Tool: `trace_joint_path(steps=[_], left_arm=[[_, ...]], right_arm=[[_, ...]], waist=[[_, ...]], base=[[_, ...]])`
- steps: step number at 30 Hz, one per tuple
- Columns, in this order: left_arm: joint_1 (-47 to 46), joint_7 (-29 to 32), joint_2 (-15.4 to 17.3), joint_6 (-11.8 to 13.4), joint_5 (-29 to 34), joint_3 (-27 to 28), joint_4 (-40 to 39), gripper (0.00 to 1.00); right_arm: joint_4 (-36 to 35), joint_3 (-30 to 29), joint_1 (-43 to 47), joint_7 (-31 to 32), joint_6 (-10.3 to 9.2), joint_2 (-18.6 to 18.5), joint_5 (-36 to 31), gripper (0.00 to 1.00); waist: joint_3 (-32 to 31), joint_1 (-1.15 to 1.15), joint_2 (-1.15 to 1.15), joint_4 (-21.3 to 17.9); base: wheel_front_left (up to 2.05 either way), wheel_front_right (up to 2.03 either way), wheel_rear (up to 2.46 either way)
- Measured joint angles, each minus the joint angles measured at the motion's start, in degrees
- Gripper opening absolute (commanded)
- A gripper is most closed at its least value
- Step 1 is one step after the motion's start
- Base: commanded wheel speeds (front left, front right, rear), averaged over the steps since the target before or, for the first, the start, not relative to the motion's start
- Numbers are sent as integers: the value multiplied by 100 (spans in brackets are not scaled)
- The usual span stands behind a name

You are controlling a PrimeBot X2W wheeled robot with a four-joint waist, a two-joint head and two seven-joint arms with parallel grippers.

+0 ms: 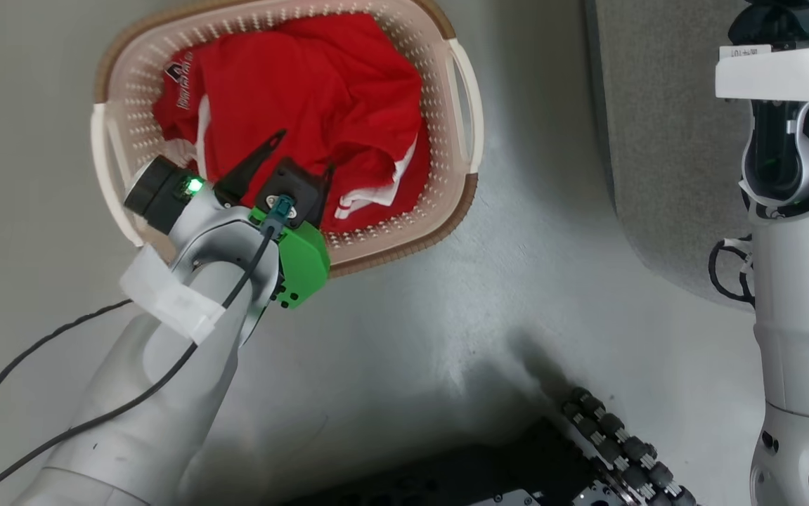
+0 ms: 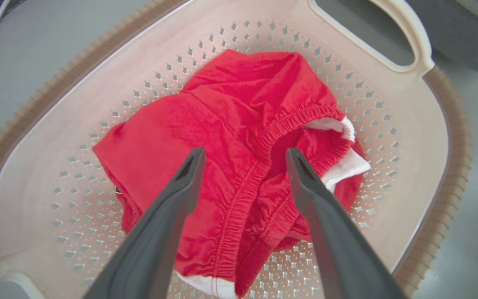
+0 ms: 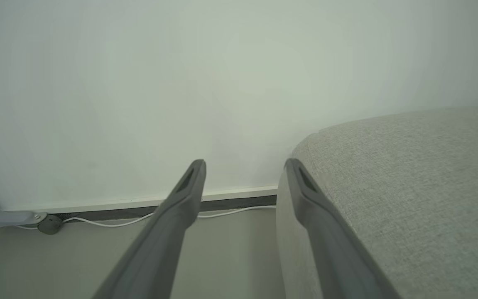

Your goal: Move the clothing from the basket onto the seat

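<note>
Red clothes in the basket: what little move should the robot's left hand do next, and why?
Probably lower the left gripper straight down: its jaws stand open over the gathered seam of the bright red fabric garment, which lies in the cream-white perforated plastic basket, ungripped.

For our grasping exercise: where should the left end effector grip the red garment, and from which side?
The bunched elastic hem of the garment, from above: it forms a ridge below the open left end effector, and the basket walls block the sides.
</note>
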Motion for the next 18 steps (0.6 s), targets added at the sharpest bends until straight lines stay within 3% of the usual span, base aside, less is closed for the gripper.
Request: trace_joint_path(steps=[18], left_arm=[[-638,-136,-12,-105,151,-214,770,100]], right_arm=[[148,311,-272,-15,9,34,1,100]], waist=[[586,0,0,-416]], base=[[0,0,0]])
